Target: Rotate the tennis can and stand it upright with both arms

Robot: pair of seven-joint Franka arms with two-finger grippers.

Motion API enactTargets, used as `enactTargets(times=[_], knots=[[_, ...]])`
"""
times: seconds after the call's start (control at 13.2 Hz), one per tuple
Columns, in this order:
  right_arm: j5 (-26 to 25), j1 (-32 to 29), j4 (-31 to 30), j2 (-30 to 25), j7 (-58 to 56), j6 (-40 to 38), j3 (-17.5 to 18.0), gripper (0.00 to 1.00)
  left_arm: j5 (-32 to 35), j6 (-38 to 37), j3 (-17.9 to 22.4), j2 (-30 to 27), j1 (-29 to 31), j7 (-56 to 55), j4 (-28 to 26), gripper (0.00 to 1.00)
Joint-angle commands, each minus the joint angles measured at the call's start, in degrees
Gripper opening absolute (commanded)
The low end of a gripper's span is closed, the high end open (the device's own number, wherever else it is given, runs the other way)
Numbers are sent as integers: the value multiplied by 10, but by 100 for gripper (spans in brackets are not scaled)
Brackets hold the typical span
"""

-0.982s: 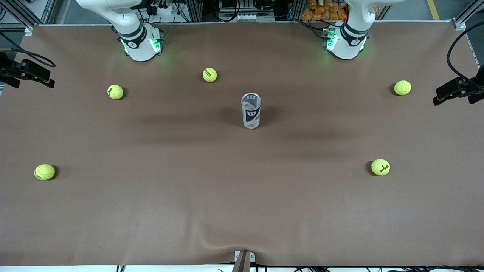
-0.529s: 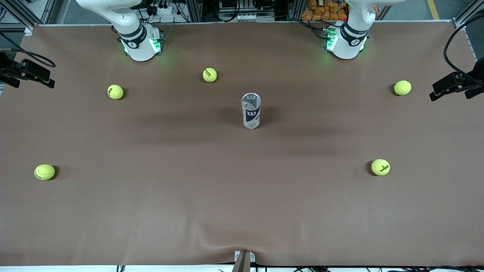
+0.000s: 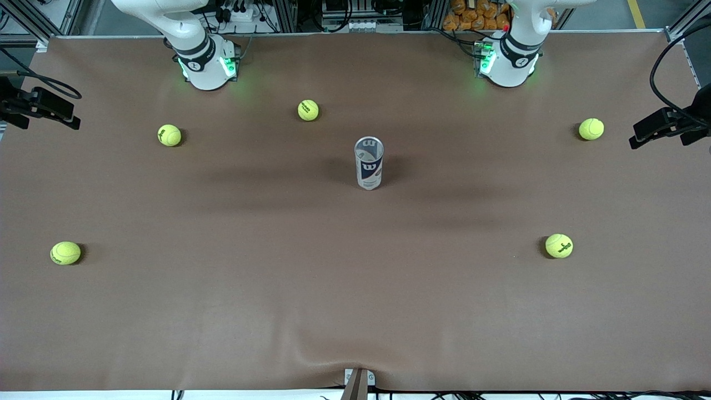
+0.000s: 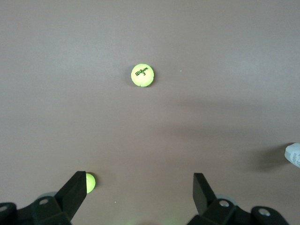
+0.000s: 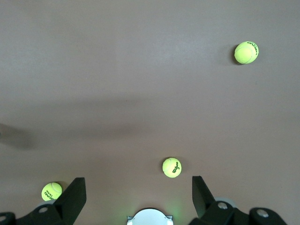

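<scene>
- Five yellow-green balls lie spread over the brown desk (image 3: pixel 355 311); nearest the front camera are one (image 3: pixel 65 253) toward the right arm's end and one (image 3: pixel 559 245) toward the left arm's end.
- Farther from that camera, near the middle of the desk, the tennis can (image 3: pixel 369 163) stands upright on its base, open silver rim up, with nothing touching it.
- Farther again lie three more balls: one (image 3: pixel 591 129) toward the left arm's end, one (image 3: pixel 169 135) toward the right arm's end, one (image 3: pixel 308 110) nearer the middle.
- Both arms wait at the desk's ends. The left pincer (image 4: pixel 140 187) hangs high with its fingers spread wide and holding nothing; a pale sliver at that wrist view's edge may be the can, though too little shows to be sure.
- The right pincer (image 5: pixel 139 190) also hangs high, fingers wide apart and empty, over bare desk and balls.
- Judging by how it stands, the can looks already uprighted, so the sound course is to keep both pincers well clear of it, wide and high, and avoid nudging a ball toward it.
</scene>
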Motion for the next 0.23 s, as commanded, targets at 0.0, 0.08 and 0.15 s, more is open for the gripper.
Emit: enactTargets(times=[0.0,0.08,0.15], knots=[[-10,5,1,-2,4,2,0,100,-8,-3,2,-7,-2,-6,-6,100],[-10,5,1,-1,4,2,0,100,-8,-3,2,-7,-2,-4,-6,100],[-10,5,1,-2,4,2,0,100,-8,-3,2,-7,-2,-4,-6,100]])
